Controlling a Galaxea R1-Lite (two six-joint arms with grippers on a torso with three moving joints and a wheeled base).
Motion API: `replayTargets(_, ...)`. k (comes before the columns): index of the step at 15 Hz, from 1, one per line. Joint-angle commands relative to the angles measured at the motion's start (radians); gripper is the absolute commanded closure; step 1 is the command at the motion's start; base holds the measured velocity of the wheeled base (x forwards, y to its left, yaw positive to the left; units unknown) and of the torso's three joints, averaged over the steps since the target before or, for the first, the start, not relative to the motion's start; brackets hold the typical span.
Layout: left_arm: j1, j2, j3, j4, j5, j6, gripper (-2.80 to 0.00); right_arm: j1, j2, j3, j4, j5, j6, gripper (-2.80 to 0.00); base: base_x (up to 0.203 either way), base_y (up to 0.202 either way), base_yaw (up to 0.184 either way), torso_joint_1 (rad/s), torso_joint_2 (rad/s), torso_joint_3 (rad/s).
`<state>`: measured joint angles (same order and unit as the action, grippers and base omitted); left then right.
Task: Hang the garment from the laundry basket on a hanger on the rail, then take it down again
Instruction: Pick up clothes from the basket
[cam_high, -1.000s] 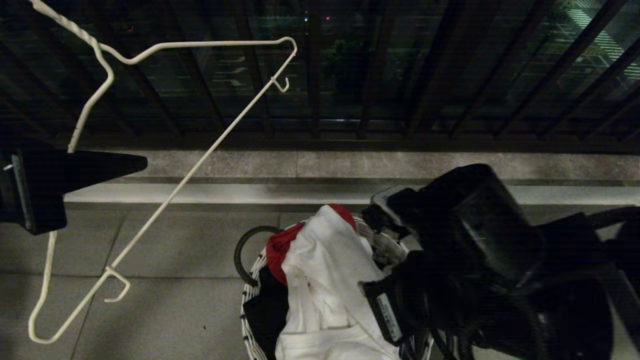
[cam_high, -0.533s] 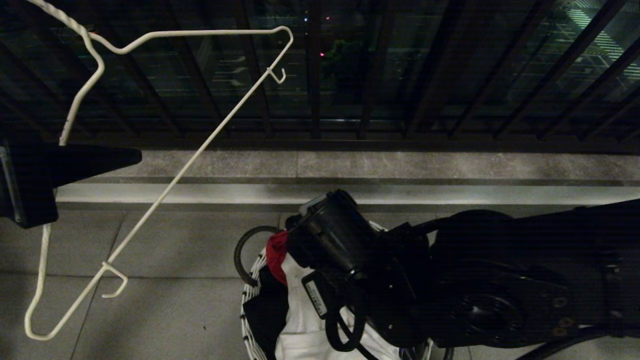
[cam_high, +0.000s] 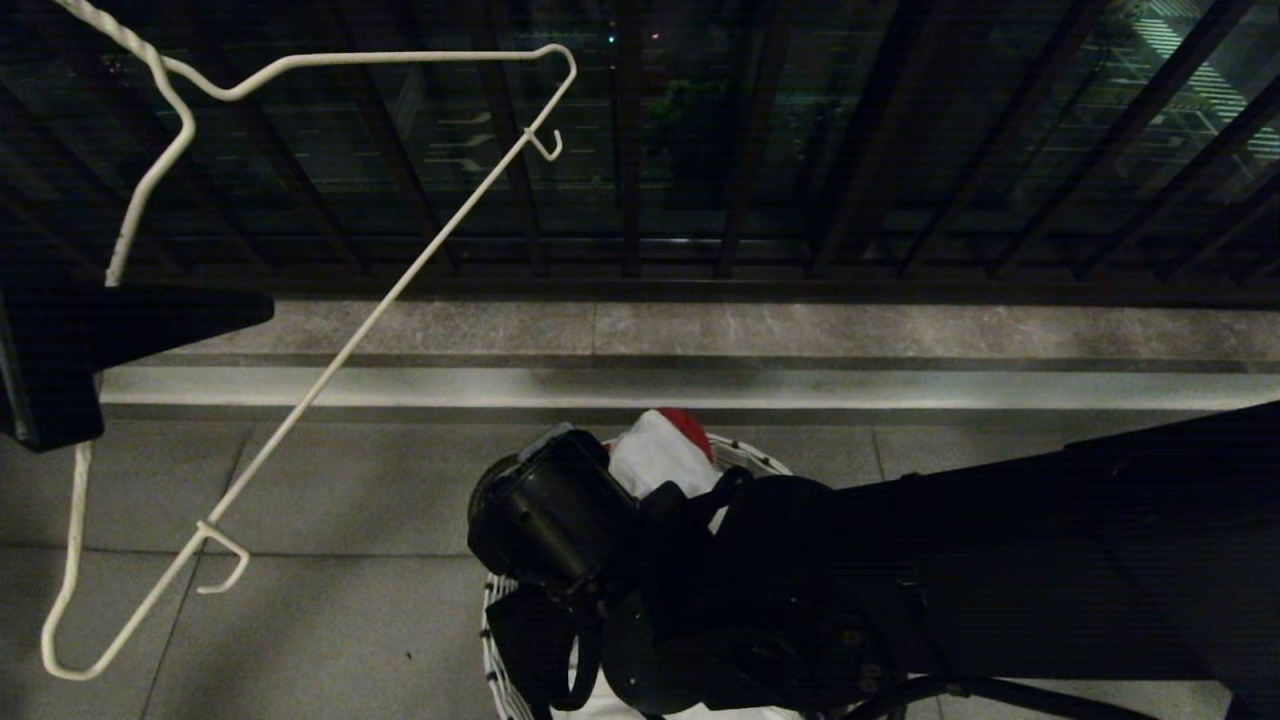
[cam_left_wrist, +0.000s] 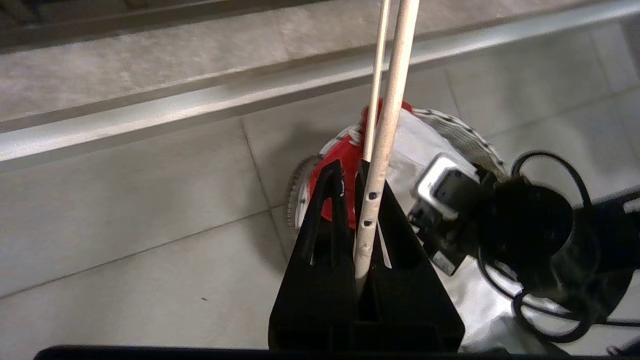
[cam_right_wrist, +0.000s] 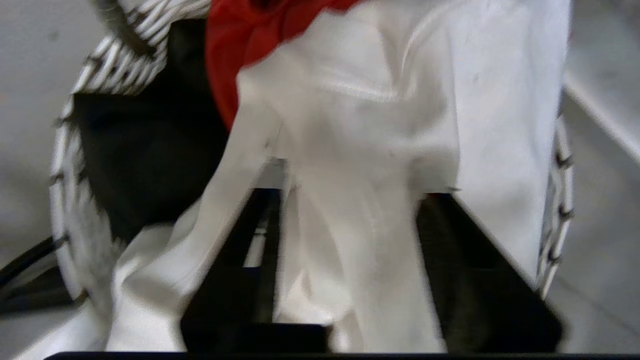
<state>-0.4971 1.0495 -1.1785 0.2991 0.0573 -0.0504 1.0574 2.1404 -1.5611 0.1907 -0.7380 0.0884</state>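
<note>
One garment (cam_right_wrist: 360, 150), a white T-shirt, lies bunched in the one laundry basket (cam_right_wrist: 75, 165). In the head view the basket sits at about 6 o'clock, low in the scene on the tiled floor (cam_high: 350, 480), and most of it is hidden under the right arm. A small white fold of the garment shows at the far rim of the basket, with a patch of the one red cloth (cam_right_wrist: 235, 55) just behind it. In the right wrist view the garment covers the middle of the basket. The red cloth lies at its far edge. One black garment (cam_right_wrist: 145, 150) fills the side of the basket beside the white one.

The right gripper (cam_right_wrist: 350, 195) is down in the basket. Its two fingers stand apart, one on each side of a raised fold of the white garment. Fabric lies between them. The frames do not show the jaws pressing on the fold.

The left gripper (cam_left_wrist: 349, 172) is at 9 o'clock in the head view, well apart from the basket. Its fingers are closed on the wire of the one hanger (cam_high: 300, 410). The hanger is tilted, with its twisted neck toward 11 o'clock and its lower corner toward 8 o'clock. Two small hooks are visible on its long bar. The dark balcony railing (cam_high: 850, 150) spans 12 o'clock, beyond a concrete ledge (cam_high: 800, 335).
</note>
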Motion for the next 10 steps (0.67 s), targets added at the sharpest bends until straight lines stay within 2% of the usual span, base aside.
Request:
replayTargets(1, 0.022, -0.010, -0.003, 0.002, 0.001, 0.001, 0.00, 0.001, 0.053, -0.001, -0.085, -0.057, -0.060, -2.80, 0.000, 0.000, 0.000, 0.000, 0.00, 0.000)
replayTargets(7, 0.022, -0.011, -0.001, 0.002, 0.001, 0.001, 0.00, -0.002, 0.093, 0.047, -0.262, -0.156, -0.217, -2.80, 0.000, 0.000, 0.000, 0.000, 0.00, 0.000)
replayTargets(10, 0.022, -0.011, -0.002, 0.002, 0.000, 0.001, 0.00, -0.007, 0.087, 0.060, -0.270, -0.183, -0.244, -2.80, 0.000, 0.000, 0.000, 0.000, 0.00, 0.000)
